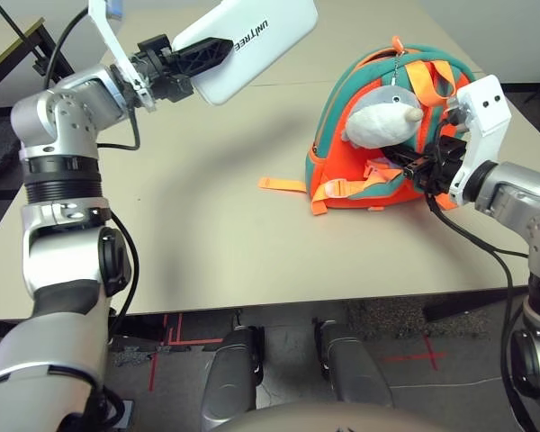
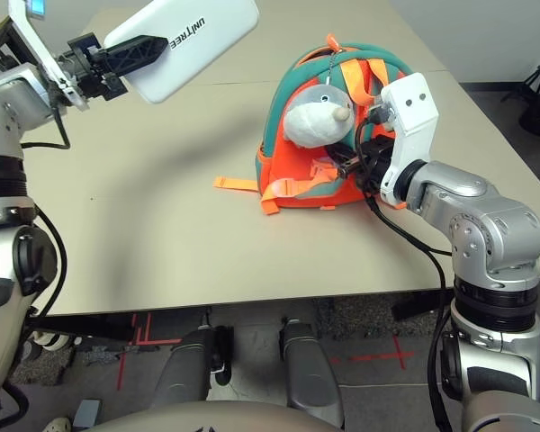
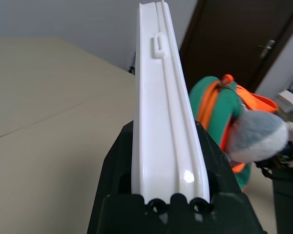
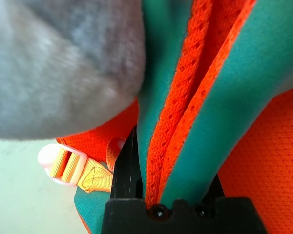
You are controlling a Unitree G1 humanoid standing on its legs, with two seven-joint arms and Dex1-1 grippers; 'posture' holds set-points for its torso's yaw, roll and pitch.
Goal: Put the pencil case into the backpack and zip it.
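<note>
Starting on my left, I see the left gripper (image 1: 218, 47) raised above the table (image 1: 207, 225), its two black fingers (image 3: 118, 161) clamped on one end of the pencil case (image 1: 247, 43). From that grip the white case sticks out ahead of the fingers, flat face toward the head camera, with its dark lettering reading along its length. In the left wrist view I look down its thin edge: one finger presses each broad face, and a small tab sits on the edge far out beyond the fingertips. The case hangs in the air, clear of the table, and well apart from the backpack (image 1: 337, 175), which lies beyond and to the right of its free end.

Moving right, the backpack rests on the table, orange with teal trim, its orange straps (image 1: 423, 76) looped over the top and a loose strap end (image 1: 282, 184) trailing on the tabletop toward my left arm. A grey-and-white plush charm (image 1: 382, 117) sits against its front, just beside the right gripper.

At the backpack's right side, the right gripper (image 1: 418, 166) is pinched onto the bag itself. The right wrist view shows its fingers (image 4: 127, 170) closed on a fold of teal and orange mesh trim (image 4: 185, 122), with the plush just alongside and a white strap buckle (image 4: 63, 165) near the fingertips.
</note>
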